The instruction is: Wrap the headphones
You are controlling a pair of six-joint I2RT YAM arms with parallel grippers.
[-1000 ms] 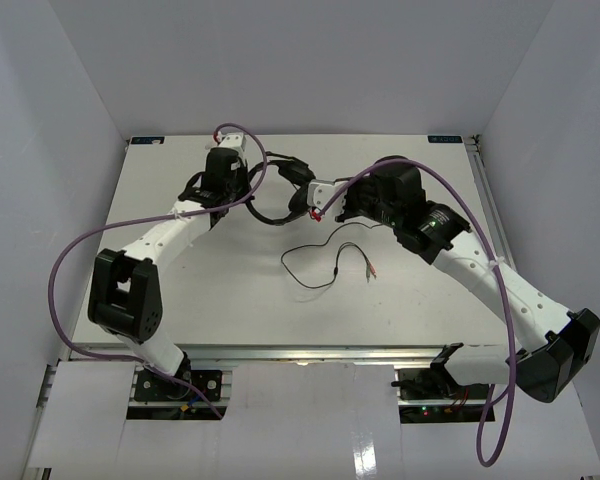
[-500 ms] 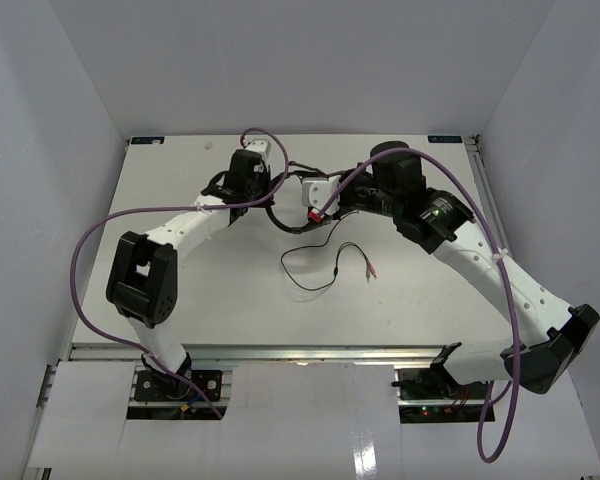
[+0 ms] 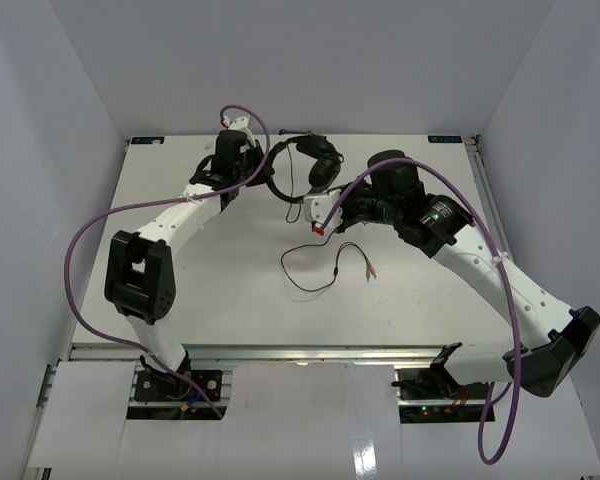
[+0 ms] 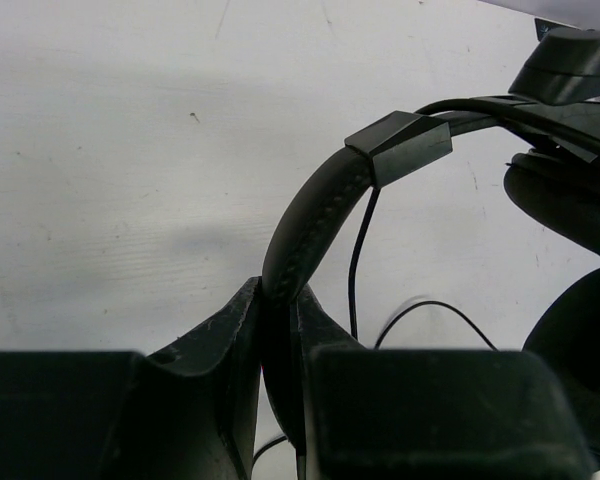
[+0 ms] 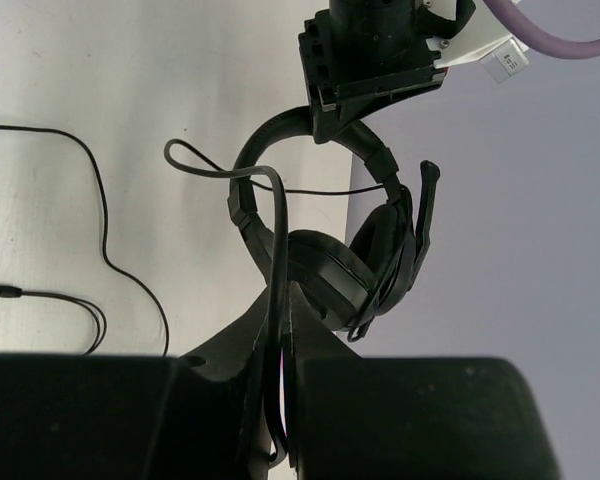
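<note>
1. From above: the white surface (image 3: 180,290) sits inside pale walls (image 3: 70,100), and thick purple cables (image 3: 80,250) loop off both my arms. The black headphones (image 3: 310,165) are near the middle of the far edge, with the headband arching to the left and both earcups bunched together on the right. My left hand (image 3: 252,168) meets the left side of the headband. My right hand (image 3: 318,208) sits just nearer than the earcups. The thin cord (image 3: 310,268) lies in a loose loop at the centre of the surface, its plug ends to the right.
2. Left wrist: only here do I see my left hand pressed together on the padded, stitched headband, pinching it edgewise. A squarish slider block sits further along the band, and the cord drops behind it. The earcups crowd the right edge of this view.
3. Right wrist: this view alone shows my right hand pinching the cord, which rises from between my fingers and curls over in front of the headband. My left hand grips the top of the band, with the earcups folded together below it.
</note>
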